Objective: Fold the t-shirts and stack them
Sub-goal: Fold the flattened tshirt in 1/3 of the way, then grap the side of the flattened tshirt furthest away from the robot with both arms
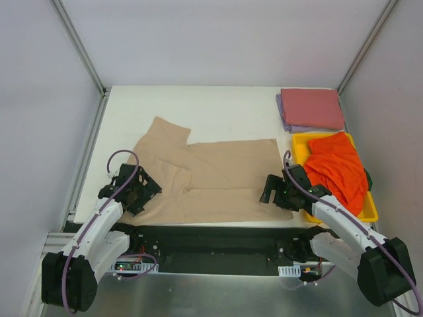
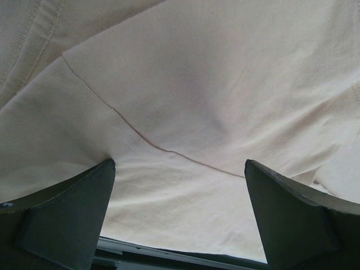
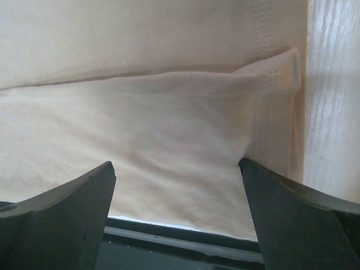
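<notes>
Pink-red shirt, lavender shirt stacked behind tray; orange shirt in tray, tan shirt beside tray unfinished; left gripper, right gripper wide

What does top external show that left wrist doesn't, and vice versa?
Only top external: the full outline of the tan t-shirt; the pink-red t-shirt folded on the lavender t-shirt at far right; the orange-red t-shirt heaped in the yellow tray; the right fingers, open, at the tan shirt's near right corner.
Only left wrist: a thin seam crossing the cloth and a stitched hem at upper left.
Both: the tan t-shirt and the left fingers, open, at its near left edge.
</notes>
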Tool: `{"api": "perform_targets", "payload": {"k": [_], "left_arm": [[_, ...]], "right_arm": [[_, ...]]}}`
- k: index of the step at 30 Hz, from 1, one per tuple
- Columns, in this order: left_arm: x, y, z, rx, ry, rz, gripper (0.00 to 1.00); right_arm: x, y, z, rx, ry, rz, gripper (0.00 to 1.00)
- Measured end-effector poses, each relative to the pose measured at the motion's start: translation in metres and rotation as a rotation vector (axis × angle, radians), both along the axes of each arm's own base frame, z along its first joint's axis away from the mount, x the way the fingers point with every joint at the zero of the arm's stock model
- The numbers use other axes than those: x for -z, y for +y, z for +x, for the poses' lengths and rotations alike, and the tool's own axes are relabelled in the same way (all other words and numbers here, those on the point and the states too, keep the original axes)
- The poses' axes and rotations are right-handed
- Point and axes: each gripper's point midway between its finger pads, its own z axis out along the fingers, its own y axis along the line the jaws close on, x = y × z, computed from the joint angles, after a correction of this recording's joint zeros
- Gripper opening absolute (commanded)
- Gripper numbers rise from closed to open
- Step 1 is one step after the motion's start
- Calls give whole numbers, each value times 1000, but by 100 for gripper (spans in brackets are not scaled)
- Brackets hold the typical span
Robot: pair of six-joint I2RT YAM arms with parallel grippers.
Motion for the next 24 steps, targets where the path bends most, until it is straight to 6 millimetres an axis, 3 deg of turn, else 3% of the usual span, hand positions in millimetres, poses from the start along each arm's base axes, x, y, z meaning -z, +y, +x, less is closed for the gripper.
{"api": "perform_targets", "payload": {"k": [7, 12, 19, 21, 24], "left_arm": [[-3, 3, -4, 19, 24, 23, 99], [-33, 4, 15, 31, -38, 43, 99], [-106, 1, 88, 58, -183, 87, 99], [-120, -1, 121, 86, -186, 99, 99], [-130, -3, 186, 135, -185, 124, 99]], "right_arm": [[-2, -3, -12, 25, 6, 17, 96], [-13, -8, -10, 26, 6, -22, 96], [-61, -6, 37, 29, -126, -71, 96], [-71, -8, 54, 35, -137, -100, 96], [-81, -11, 83, 53, -142, -130, 96]]}}
